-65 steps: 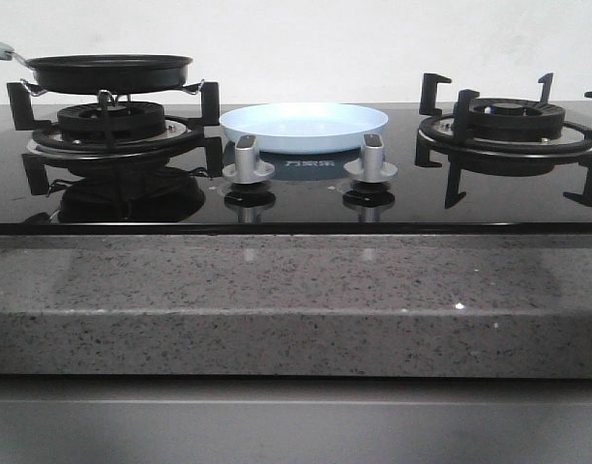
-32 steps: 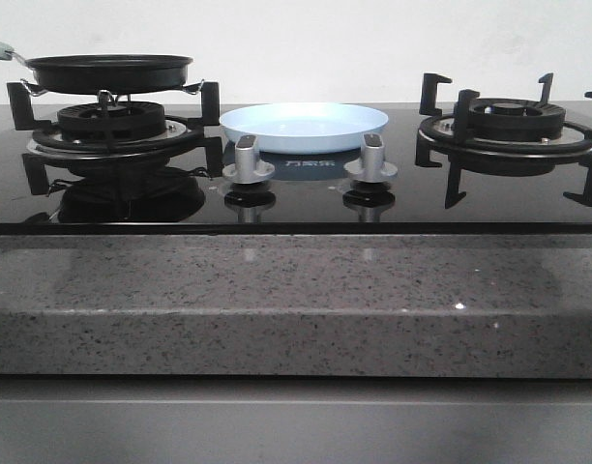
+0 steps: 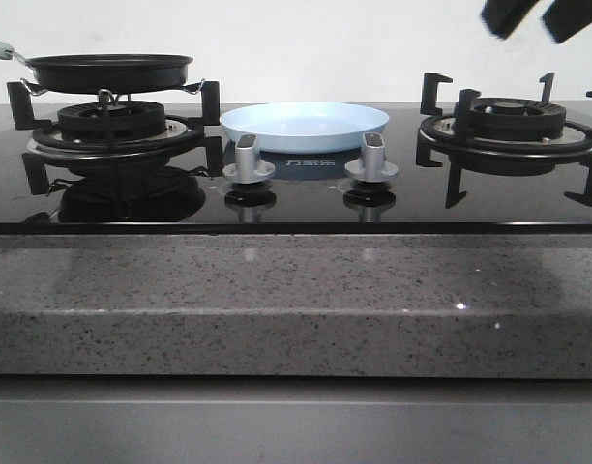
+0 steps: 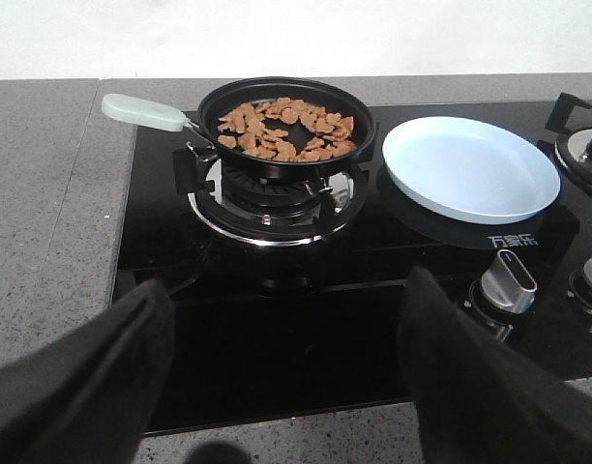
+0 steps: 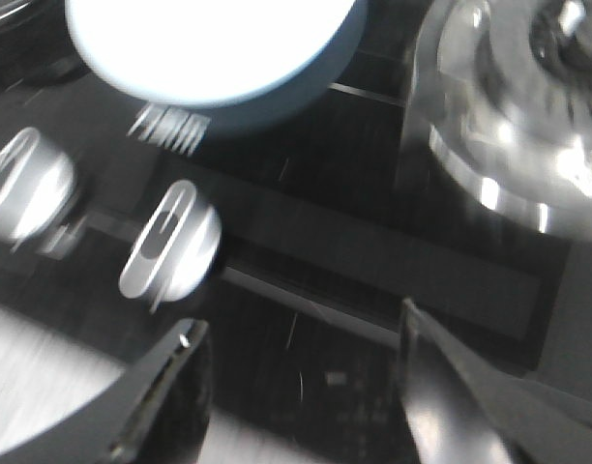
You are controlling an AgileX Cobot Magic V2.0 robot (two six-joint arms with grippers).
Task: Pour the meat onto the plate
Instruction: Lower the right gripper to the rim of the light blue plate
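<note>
A black glass hob (image 3: 296, 198) sits in a speckled grey counter (image 3: 296, 300), seen from the front. On the left burner (image 3: 112, 126) stands a black pan (image 3: 109, 71) with a pale green handle (image 4: 143, 112). The left wrist view looks down into the pan, where the meat (image 4: 284, 130), many small orange-brown pieces, lies spread over the base. The plate (image 3: 304, 126), pale blue and round, rests on the glass between the two burners, just behind two silver knobs (image 3: 248, 159); nothing lies on it. The right burner (image 3: 509, 130) carries no pot.

The left gripper (image 4: 281, 372) hangs over the front edge of the hob, well apart from the pan, its two dark fingers (image 4: 93, 377) spread wide with nothing between them. The right gripper (image 3: 533, 17) shows at the upper right of the front view, above the right burner. Its wrist view is blurred, but its fingers (image 5: 165, 387) stand apart over the glass near the knobs, holding nothing
</note>
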